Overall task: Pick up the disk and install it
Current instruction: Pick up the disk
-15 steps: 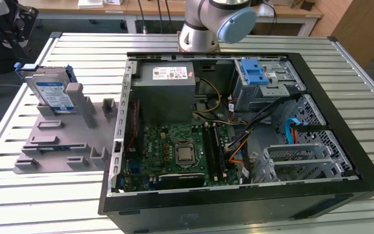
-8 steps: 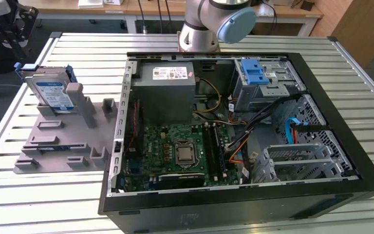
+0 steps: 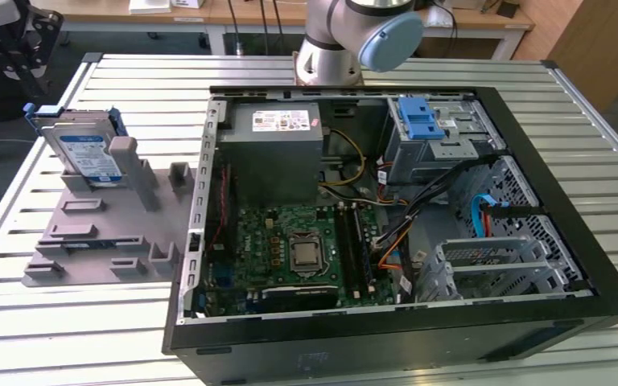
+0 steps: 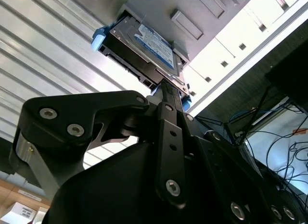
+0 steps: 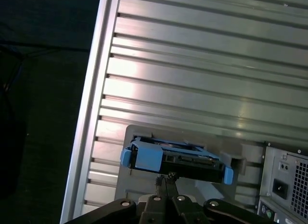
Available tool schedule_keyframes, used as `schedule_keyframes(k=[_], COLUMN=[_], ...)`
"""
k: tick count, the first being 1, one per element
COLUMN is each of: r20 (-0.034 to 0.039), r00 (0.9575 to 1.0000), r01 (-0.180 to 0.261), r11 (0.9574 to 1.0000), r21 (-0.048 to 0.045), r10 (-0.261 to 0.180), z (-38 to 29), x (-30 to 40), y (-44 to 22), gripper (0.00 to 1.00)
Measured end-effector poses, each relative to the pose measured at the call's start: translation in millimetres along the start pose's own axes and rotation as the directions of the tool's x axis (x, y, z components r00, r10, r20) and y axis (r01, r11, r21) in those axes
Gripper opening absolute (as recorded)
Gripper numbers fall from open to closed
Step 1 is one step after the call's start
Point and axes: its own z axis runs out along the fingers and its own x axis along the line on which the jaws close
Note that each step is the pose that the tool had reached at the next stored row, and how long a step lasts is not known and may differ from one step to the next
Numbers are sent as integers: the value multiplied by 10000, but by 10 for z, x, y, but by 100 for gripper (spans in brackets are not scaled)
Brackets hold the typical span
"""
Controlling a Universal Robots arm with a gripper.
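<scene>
Open computer case (image 3: pixel 395 347) lying on the slatted worktop (image 3: pixel 73 322), with a grey fixture (image 3: pixel 94 233) beside it at the exterior view's left. The disk (image 3: pixel 86 157) stands on edge at the fixture's far end, outside the case. Above and beyond it hangs the gripper (image 3: pixel 10 48), apart from the disk. In the first wrist view its fingers (image 5: pixel 161 186) meet at the tips, gripping nothing.

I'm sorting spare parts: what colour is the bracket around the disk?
Blue; the bracket around the disk shows best in the first wrist view.

text: none legible | labels: disk (image 3: pixel 86 155), power supply (image 3: pixel 277 133)
</scene>
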Motion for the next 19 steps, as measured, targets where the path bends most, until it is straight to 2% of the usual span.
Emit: schedule_keyframes(k=[19], r20=[-25], r00=[9981], r01=[613], r11=[9981], r21=[-11], r10=[-613], z=[0], x=[0], y=[0], gripper=[11])
